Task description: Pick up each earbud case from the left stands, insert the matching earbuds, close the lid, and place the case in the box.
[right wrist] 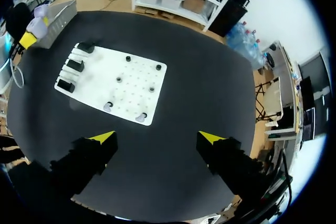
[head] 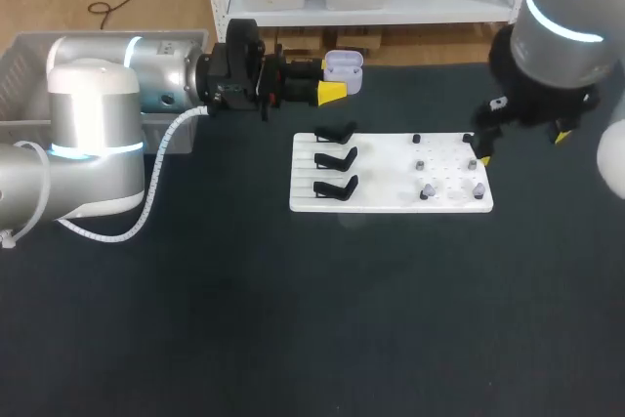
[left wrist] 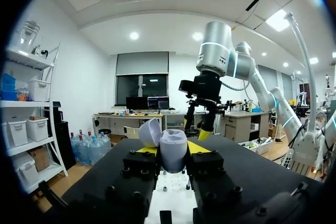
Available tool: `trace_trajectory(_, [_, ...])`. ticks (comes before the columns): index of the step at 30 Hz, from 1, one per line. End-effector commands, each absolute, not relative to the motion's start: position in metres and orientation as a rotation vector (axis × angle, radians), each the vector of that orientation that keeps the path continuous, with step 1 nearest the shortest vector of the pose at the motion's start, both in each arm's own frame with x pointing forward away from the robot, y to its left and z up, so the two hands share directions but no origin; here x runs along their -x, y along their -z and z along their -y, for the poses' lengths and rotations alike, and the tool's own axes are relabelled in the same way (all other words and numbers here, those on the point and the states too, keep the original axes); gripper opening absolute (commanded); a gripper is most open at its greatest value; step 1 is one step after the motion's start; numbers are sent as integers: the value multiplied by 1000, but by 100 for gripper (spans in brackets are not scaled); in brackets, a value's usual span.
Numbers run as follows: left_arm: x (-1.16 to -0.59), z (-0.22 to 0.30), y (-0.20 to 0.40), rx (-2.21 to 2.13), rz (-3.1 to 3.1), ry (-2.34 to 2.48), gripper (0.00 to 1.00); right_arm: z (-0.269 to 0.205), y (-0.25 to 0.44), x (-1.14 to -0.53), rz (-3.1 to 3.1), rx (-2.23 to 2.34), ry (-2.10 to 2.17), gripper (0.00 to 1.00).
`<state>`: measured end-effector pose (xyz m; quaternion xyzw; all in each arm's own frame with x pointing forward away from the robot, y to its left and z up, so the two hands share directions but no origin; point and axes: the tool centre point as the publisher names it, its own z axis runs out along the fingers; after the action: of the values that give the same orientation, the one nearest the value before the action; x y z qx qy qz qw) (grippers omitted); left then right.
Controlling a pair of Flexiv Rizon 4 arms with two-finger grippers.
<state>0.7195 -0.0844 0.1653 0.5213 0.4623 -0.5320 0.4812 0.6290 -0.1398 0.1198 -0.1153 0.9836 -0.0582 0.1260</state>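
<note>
My left gripper (head: 330, 85) is shut on a pale lilac earbud case (head: 344, 67) and holds it in the air, behind the white board (head: 381, 171). The case's lid (left wrist: 149, 132) stands open, with the case (left wrist: 172, 149) between the yellow tips. Three black stands (head: 337, 158) on the board's left side carry nothing. Several small earbuds (head: 427, 190) sit on pegs on its right half. My right gripper (right wrist: 157, 137) hangs open high above the table, over the board's right end (head: 522, 144), nothing between its fingers. From there the board (right wrist: 100, 77), earbuds (right wrist: 140, 117) and case (right wrist: 37, 24) show below.
A grey box (head: 20, 56) stands at the table's far left, behind my left arm; it also shows beyond the board as the grey box (right wrist: 60, 11). Dark table surface lies in front of the board.
</note>
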Motion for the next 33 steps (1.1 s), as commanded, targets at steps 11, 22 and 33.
trace_trajectory(11, [-718, 84, -165, -1269, -1128, 1294, 0, 116, -88, -614, -2914, 216, 177, 100])
trace_trajectory(22, [-718, 84, -165, -1269, -1128, 1294, 0, 116, -79, -613, -2907, 204, 199, 100])
trace_trajectory(33, [-718, 84, -165, -1269, -1128, 1294, 0, 116, -79, -613, -2907, 204, 199, 100])
